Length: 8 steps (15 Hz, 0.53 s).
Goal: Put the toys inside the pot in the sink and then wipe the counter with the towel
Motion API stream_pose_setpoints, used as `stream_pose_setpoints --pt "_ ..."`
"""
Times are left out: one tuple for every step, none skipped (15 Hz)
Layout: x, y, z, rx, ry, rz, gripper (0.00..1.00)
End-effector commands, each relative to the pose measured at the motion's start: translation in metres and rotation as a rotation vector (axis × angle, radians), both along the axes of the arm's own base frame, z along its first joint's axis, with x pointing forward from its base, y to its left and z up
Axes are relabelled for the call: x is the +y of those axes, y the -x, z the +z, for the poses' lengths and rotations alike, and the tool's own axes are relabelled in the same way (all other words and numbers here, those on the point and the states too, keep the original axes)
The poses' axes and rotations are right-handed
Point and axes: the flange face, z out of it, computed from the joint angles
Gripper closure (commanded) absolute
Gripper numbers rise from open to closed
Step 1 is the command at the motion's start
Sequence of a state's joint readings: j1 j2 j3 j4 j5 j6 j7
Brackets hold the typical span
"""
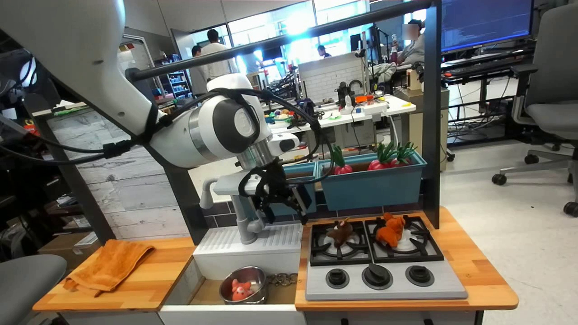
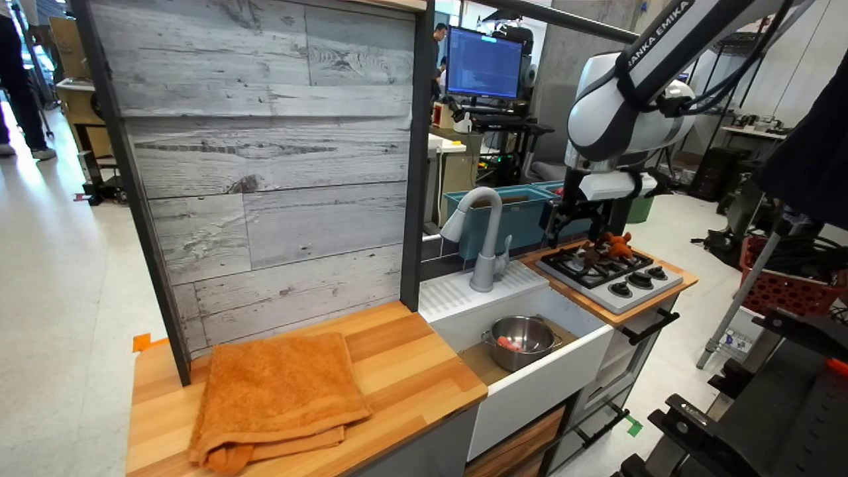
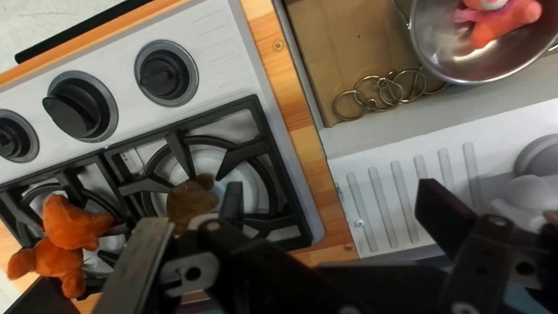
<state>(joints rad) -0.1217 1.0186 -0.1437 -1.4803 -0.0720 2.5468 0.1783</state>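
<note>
A pink plush toy (image 3: 501,26) is held in the round steel pot (image 2: 520,362) in the white sink (image 2: 540,399), a brown plush toy (image 3: 189,204) and an orange plush toy (image 3: 72,226) on the grey stovetop (image 1: 356,291), below the wide-spread fingers (image 3: 449,213). Farther off, an orange towel (image 2: 285,391) is laid on the light-brown wooden bench (image 2: 411,371), a grey office chair (image 1: 555,72) seen beyond.

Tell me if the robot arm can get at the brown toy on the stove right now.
Likely yes: the gripper hangs open and empty near the brown toy, and nothing visible stands between them. The burner grate beneath it might crowd a low grasp.
</note>
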Motion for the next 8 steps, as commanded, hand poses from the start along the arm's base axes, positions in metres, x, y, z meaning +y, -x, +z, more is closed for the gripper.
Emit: stream_pose_setpoints --pt "-0.025 -0.026 -0.009 -0.027 0.02 -0.111 0.0" --pt "-0.031 -0.031 -0.01 -0.029 0.03 -0.141 0.0" --pt "-0.038 -0.036 -0.012 -0.039 0.041 -0.166 0.0" --pt "-0.044 -0.04 -0.014 -0.04 0.053 -0.192 0.0" --pt "-0.05 -0.043 -0.016 -0.041 0.066 -0.217 0.0" --pt "-0.054 -0.045 -0.018 -0.033 0.076 -0.238 0.0" --pt "-0.059 -0.046 -0.021 -0.024 0.086 -0.261 0.0" --pt "-0.063 -0.047 -0.024 -0.013 0.093 -0.283 0.0"
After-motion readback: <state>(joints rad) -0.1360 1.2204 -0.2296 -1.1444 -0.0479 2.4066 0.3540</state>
